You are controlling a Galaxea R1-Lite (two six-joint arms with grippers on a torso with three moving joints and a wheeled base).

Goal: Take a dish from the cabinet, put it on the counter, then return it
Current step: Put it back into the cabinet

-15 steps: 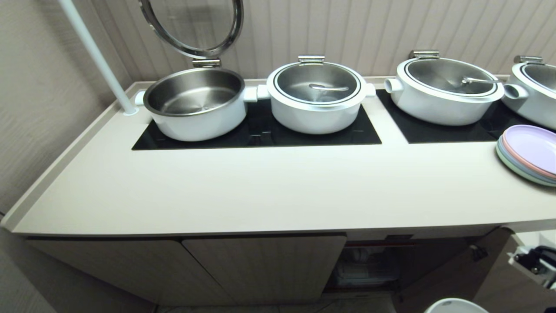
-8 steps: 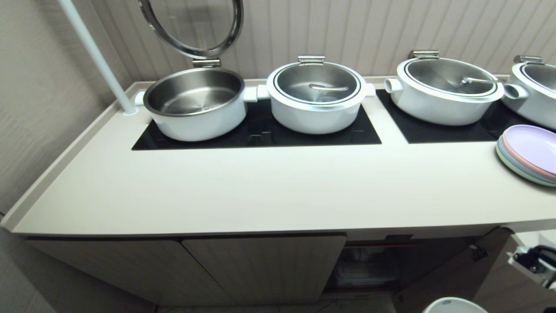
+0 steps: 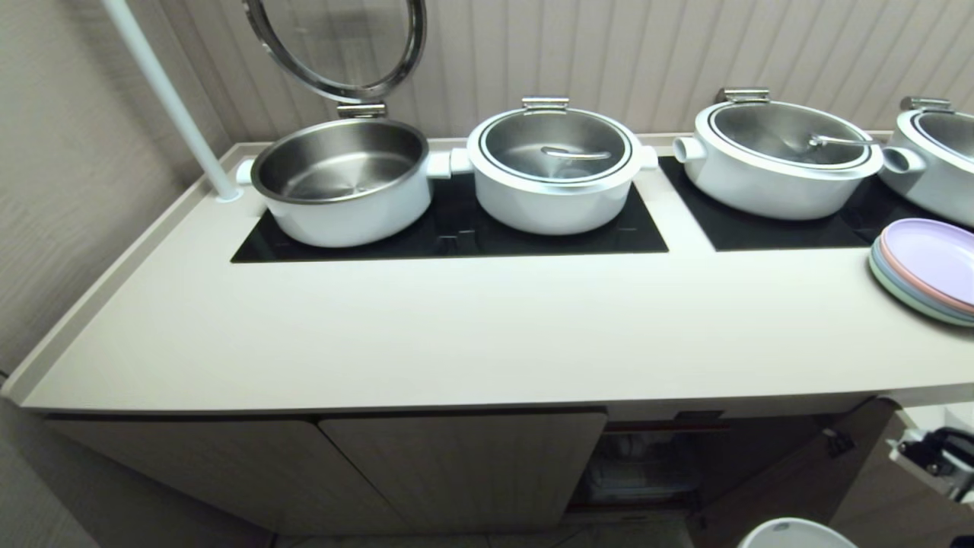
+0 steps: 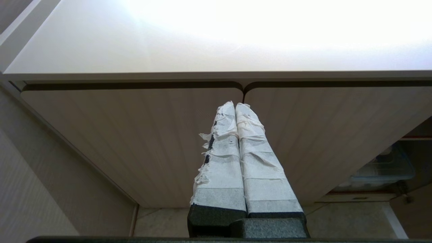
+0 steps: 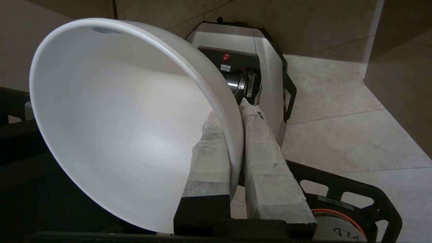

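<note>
The right end effector [image 5: 236, 118] pinches the bowl's [image 5: 128, 125] rim, one finger inside, below the tabletop's [image 3: 487, 342] front edge near its right end. Lift clear of that edge, level the bowl, then lower gently. The left end effector [image 4: 235, 108] hangs closed, empty.

- The left gripper [image 4: 235, 105] has two long fingers [image 4: 221, 162] wrapped in white tape, wrinkled and frayed along one edge, with dark spots showing through.
- These fingers sit in rough, speckled black blocks at their base.
- The right gripper [image 5: 233, 118] has the same white, creased tape over its fingers [image 5: 266, 162], set in black mounts.
- Below, the robot's base [image 5: 266, 54] is a white shell with black trim, a small red button, a white label and a metal cylinder part.
- A black frame with cut-out openings [image 5: 354, 199] shows an orange-ringed round part.
- In the head view, a white-and-black arm part [image 3: 932, 457] shows at the far right edge.
</note>
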